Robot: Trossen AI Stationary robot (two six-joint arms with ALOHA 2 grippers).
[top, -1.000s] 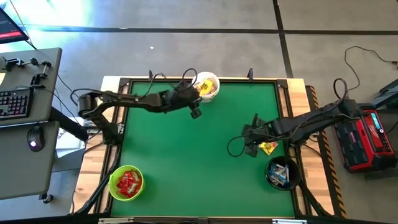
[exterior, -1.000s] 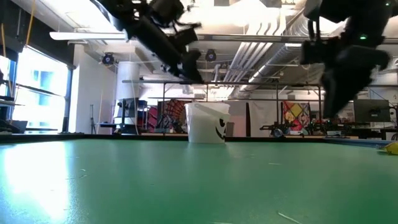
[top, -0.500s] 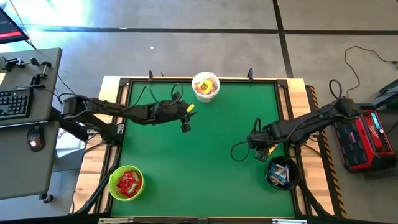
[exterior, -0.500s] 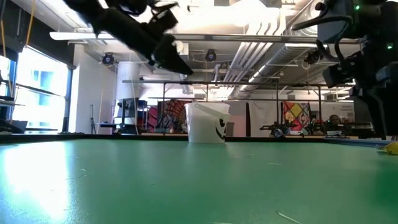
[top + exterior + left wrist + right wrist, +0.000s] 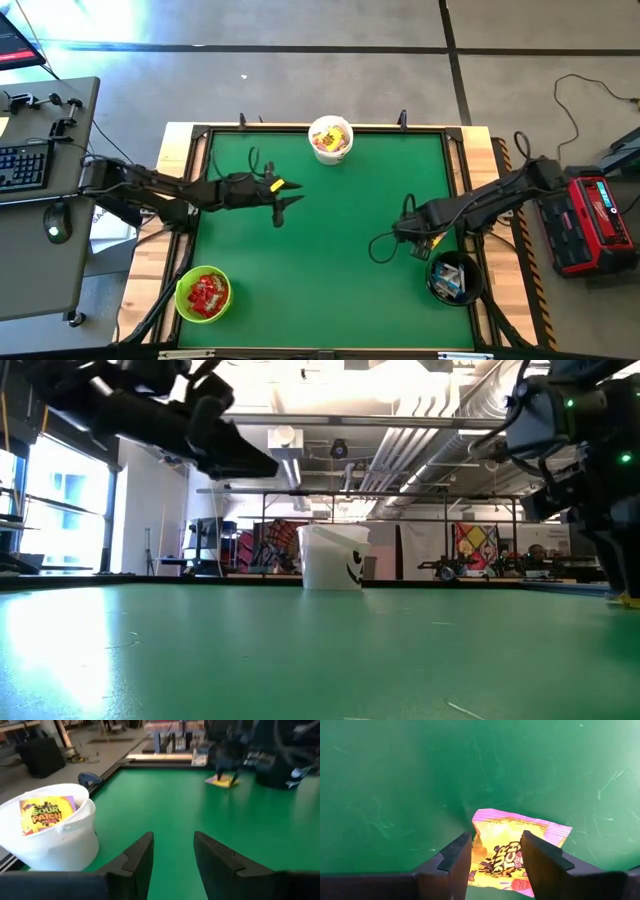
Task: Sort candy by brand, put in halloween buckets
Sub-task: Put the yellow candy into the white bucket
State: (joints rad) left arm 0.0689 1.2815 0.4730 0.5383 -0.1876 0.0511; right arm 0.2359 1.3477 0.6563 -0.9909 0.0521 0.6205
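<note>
Down at the mat, the right gripper [image 5: 495, 857] straddles a yellow Sour Patch packet [image 5: 512, 855] beside the black bucket [image 5: 455, 278], fingers apart around it, not clamped. Meanwhile the left gripper [image 5: 172, 855] hovers empty and parted near the white bucket [image 5: 50, 845].

One yellow Sour Patch packet [image 5: 520, 852] with a pink edge lies flat on the green mat, just beside the black bucket [image 5: 453, 278], which holds a few white-and-blue bars. The white bucket [image 5: 331, 139] stands upright at the far edge of the mat, with yellow packets showing over its rim. The lime green bucket [image 5: 203, 294] sits at the near left corner, filled with red packets.
</note>
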